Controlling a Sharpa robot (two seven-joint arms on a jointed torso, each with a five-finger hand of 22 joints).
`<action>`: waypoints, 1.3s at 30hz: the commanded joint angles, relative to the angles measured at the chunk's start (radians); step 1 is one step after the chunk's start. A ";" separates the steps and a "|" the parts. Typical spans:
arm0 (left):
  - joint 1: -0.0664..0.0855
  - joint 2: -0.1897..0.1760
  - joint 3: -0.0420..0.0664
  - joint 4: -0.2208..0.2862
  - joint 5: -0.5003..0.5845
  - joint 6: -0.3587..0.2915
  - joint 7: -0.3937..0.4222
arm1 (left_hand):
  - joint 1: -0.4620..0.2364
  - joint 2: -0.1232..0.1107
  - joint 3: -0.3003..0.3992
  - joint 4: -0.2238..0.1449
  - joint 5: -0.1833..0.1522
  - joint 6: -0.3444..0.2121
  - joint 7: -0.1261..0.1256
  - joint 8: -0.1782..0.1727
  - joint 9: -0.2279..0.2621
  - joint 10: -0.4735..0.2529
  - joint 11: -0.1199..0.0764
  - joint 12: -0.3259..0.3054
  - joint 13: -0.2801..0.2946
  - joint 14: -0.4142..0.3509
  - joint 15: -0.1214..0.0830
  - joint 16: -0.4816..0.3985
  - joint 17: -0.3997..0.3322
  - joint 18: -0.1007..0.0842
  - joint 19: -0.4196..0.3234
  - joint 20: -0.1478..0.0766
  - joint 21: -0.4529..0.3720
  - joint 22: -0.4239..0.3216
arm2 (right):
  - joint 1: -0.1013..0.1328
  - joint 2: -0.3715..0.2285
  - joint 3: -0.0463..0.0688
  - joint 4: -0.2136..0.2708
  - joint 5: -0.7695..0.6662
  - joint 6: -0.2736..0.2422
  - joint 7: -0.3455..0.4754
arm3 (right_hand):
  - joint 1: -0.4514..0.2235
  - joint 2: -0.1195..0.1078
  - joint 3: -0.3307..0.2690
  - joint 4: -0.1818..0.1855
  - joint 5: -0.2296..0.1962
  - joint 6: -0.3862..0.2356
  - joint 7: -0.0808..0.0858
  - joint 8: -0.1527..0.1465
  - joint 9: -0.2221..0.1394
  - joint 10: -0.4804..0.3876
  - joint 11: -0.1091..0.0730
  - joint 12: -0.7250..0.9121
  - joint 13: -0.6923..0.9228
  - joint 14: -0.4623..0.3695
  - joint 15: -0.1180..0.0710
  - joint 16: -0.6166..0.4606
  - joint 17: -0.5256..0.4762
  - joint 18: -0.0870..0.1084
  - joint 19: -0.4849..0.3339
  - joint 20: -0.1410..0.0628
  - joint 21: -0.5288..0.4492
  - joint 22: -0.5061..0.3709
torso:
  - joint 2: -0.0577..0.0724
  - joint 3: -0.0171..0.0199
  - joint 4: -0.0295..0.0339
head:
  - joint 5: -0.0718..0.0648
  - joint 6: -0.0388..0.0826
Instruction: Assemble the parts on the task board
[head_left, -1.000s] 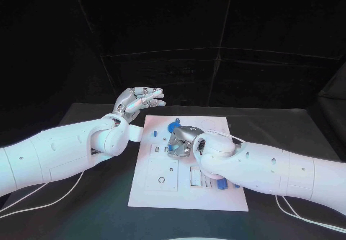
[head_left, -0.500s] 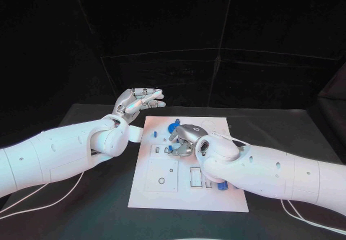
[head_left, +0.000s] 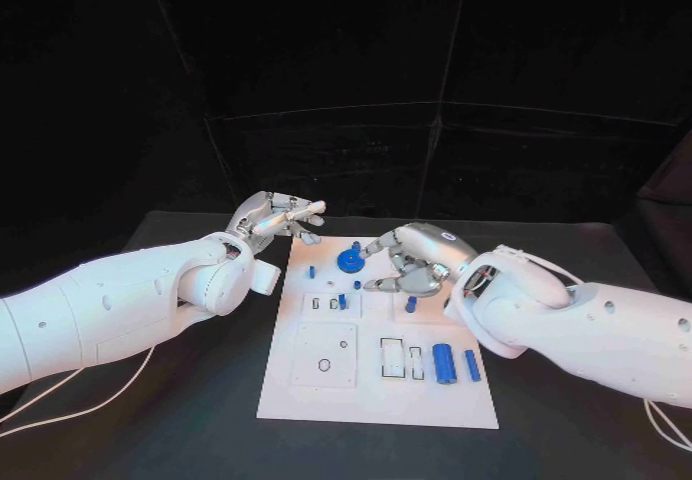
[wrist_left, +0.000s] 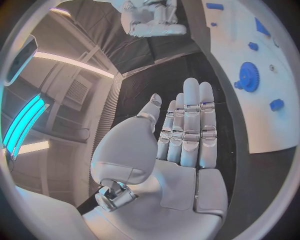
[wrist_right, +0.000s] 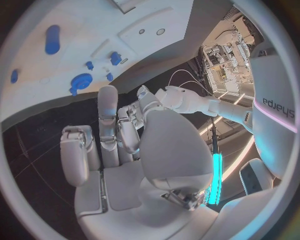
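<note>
Nearest the robot, the white task board (head_left: 378, 400) lies flat on the black desk (head_left: 173, 420), its long side running away toward the back. Along its near right part two blue cylinders (head_left: 444, 363) lie side by side, next to a pair of narrow rectangular slots. To their left sits a larger square recess with a small hole in it.

Further up the board, a few small blue pegs (head_left: 342, 301) stand scattered, and another small blue piece (head_left: 410, 305) rests just below the right robot hand. That right robot hand (head_left: 408, 263) hangs over the board's far right portion, fingers curled loosely downward and holding nothing that I can see; in its wrist view its fingers are apart with empty space between them.

Just beyond, a blue gear (head_left: 349, 260) sits near the board's far edge, left of the right robot hand and not touched by it.

The left robot hand (head_left: 274, 216) hovers off the board's far left corner above the desk, fingers stretched out straight together, palm empty.
</note>
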 joint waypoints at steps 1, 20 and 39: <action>0.010 0.006 0.001 -0.014 -0.276 0.187 -0.379 | -0.027 0.012 -0.010 0.035 0.001 0.011 -0.004 0.014 0.010 0.017 -0.015 0.031 0.026 0.046 -0.023 0.181 0.144 0.003 0.046 -0.016 0.036 0.018 | 0.038 -0.052 0.002 0.015 0.187 0.003 0.088 | 0.008 0.010 0.002 0.004 0.011 0.011 -0.003 0.006 0.001 -0.009 -0.002 -0.005 0.017 0.000 -0.001 0.004 0.001 -0.015 0.102 0.003 0.005 0.263 | -0.009 0.0018 -0.0040 | 0.001 -0.001; 0.076 0.112 0.001 -0.048 -0.761 0.572 -0.872 | -0.062 0.021 -0.218 0.298 0.000 -0.084 -0.057 0.284 0.211 -0.113 -0.063 0.673 0.586 0.092 -0.069 1.125 1.231 -0.081 0.245 -0.078 0.765 0.819 | 0.113 -0.173 0.007 -0.051 0.369 0.055 -0.036 | 0.011 0.016 -0.007 0.002 0.066 0.015 -0.004 0.006 -0.001 -0.006 -0.004 -0.002 0.018 -0.001 -0.003 0.005 0.001 -0.015 0.102 0.002 0.005 0.263 | -0.035 0.0171 -0.0071 | 0.015 -0.018; 0.087 0.236 -0.014 -0.124 -0.809 0.612 -0.915 | -0.043 0.047 -0.312 0.324 0.000 -0.153 -0.081 0.471 0.372 -0.047 -0.083 0.934 0.853 0.106 -0.084 1.158 1.288 -0.102 0.263 -0.092 0.879 0.984 | 0.114 -0.142 0.007 -0.079 0.338 0.078 -0.101 | 0.001 0.012 -0.032 0.011 0.095 0.022 -0.007 0.011 -0.001 -0.001 -0.005 0.002 0.019 -0.001 -0.004 0.005 0.001 -0.015 0.102 0.001 0.005 0.263 | -0.032 0.0144 -0.0058 | 0.012 -0.024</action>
